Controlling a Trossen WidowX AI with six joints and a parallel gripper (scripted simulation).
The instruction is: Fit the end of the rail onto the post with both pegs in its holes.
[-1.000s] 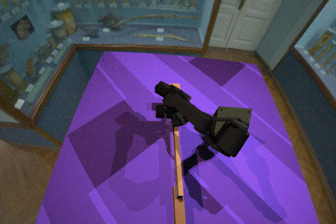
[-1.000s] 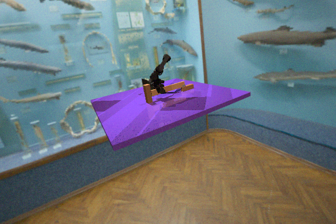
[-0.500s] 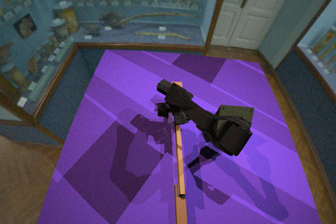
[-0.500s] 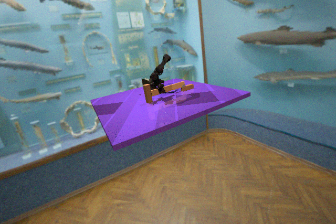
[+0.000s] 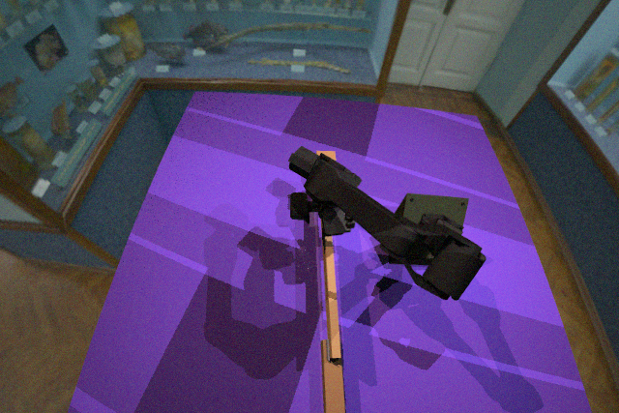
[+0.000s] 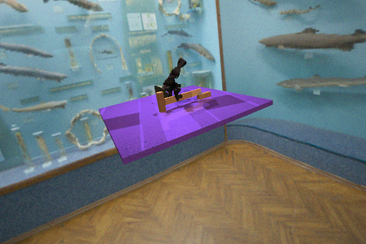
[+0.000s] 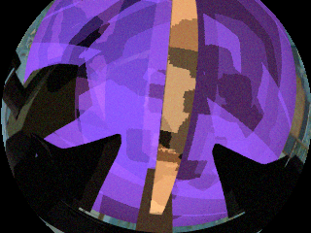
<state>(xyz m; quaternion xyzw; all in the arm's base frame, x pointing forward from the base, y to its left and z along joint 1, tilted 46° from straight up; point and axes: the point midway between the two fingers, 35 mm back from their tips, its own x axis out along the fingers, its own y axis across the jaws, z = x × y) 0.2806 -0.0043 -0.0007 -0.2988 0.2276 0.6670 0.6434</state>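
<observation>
End effector (image 7: 167, 149) hangs wide, gripping nothing, straddling the rail (image 7: 177, 58), arm bent low above it.

Rail (image 6: 183, 95) between post (image 6: 160, 101) — block (image 6: 204, 95)

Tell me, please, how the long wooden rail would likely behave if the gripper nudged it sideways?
The rail looks stiff, so it should not flex. Its flat faces make rolling unlikely. Joined to the post and footboard block, it would probably resist.
</observation>
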